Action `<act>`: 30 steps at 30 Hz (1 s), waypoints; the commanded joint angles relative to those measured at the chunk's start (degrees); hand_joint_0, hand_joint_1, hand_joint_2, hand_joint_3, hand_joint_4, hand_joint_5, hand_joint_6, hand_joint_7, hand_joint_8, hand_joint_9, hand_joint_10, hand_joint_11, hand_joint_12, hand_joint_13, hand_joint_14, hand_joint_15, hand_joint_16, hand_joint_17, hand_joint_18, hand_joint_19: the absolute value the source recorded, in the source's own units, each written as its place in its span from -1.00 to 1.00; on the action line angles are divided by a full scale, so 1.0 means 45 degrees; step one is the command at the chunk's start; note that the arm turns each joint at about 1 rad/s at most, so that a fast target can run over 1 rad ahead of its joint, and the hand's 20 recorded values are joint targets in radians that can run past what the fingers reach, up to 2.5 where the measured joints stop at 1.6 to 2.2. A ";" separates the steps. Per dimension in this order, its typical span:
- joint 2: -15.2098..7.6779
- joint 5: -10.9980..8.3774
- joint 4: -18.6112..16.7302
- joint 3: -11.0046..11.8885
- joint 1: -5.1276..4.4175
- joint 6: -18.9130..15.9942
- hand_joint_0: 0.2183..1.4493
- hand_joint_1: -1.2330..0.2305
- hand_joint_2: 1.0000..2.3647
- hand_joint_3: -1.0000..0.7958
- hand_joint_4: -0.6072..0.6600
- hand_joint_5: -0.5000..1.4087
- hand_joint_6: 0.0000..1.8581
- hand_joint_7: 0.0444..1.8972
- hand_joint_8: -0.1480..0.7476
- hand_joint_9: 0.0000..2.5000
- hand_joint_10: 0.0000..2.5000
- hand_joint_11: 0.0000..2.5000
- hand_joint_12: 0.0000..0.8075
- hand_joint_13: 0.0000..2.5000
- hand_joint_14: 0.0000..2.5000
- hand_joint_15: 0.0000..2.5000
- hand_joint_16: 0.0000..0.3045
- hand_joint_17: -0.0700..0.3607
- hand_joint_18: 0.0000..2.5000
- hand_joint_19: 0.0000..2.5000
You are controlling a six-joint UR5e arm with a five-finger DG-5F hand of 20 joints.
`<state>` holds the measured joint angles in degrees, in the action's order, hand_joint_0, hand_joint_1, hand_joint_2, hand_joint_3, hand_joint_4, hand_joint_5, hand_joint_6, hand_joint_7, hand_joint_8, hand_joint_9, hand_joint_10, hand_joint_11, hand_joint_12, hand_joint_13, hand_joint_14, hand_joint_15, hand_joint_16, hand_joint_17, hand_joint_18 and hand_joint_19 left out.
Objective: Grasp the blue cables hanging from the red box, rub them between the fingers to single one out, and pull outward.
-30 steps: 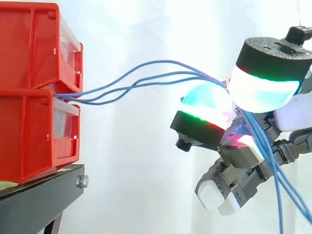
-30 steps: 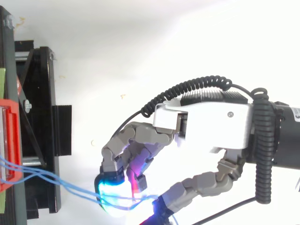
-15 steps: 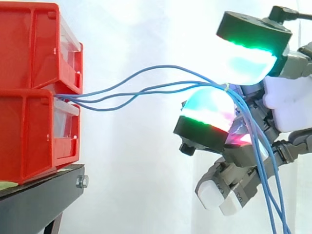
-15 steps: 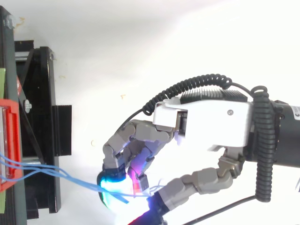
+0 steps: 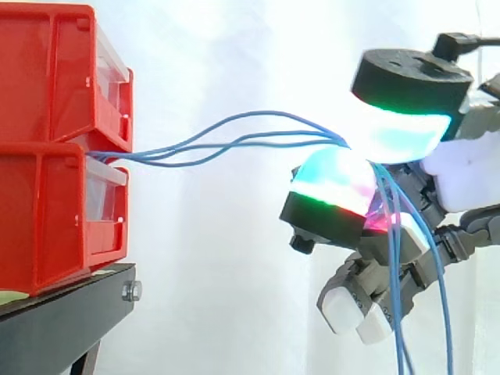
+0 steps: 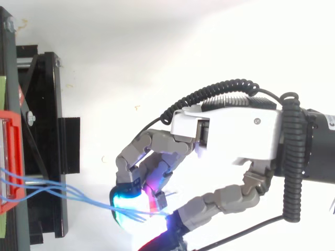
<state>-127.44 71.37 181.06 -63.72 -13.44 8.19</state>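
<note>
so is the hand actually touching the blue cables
Touching. The side view shows the blue cables pinched between glowing fingertips of the hand.

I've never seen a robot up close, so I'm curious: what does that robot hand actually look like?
The robot hand has a white, boxy palm shell and grey, segmented fingers. Its fingertips are thick rounded pads with black backs, glowing cyan, green and red. Behind the palm sits a black cylindrical wrist.
</note>
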 commanded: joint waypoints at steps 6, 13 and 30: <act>0.0000 0.0000 0.0018 0.0214 0.0251 0.0348 -0.46 -0.46 -1.00 -0.44 0.12 -0.63 0.00 -0.04 0.14 -0.17 -0.99 -0.19 0.02 -0.44 -0.99 -0.67 -0.65 -0.11 -0.46 -0.79; 0.0000 0.0000 0.0780 0.0859 0.0447 0.1344 -0.50 -0.22 -1.00 -0.44 0.14 -0.62 -0.02 -0.05 0.17 -0.15 -0.99 -0.21 0.04 -0.43 -0.99 -0.66 -0.63 -0.09 -0.46 -0.77; 0.0000 0.0000 0.0819 0.0878 0.0466 0.1461 -0.33 -0.45 -0.98 -0.12 0.08 -0.64 0.00 0.01 0.14 -0.15 -0.99 -0.17 0.02 -0.42 -0.99 -0.66 -0.65 -0.12 -0.44 -0.77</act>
<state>-127.42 71.37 184.78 -59.81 -11.35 14.52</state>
